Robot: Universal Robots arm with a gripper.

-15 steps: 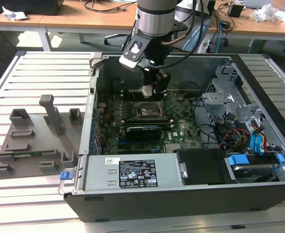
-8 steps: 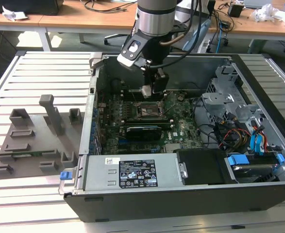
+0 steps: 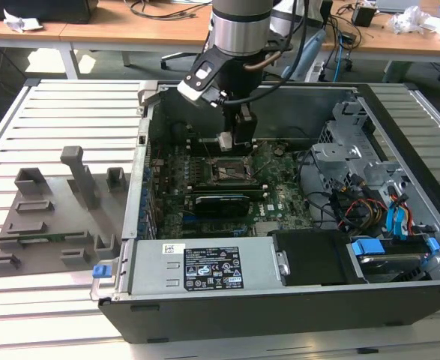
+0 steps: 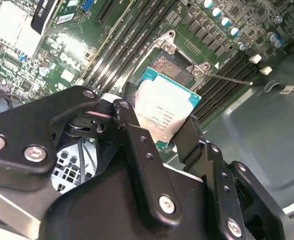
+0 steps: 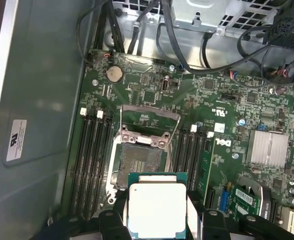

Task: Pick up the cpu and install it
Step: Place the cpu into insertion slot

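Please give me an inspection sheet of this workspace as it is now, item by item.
Surface: slatted metal table, carrying an open computer case.
Job's things: cpu held above the open socket of the motherboard; not seated.
Clutter: grey fixture tray on the table, at the exterior view's left of the case.
Grippers: gripper shut on the cpu's edges.
Cables: black bundles beside the board; blue and orange leads by the drive bay.
Surroundings: wooden desks behind.
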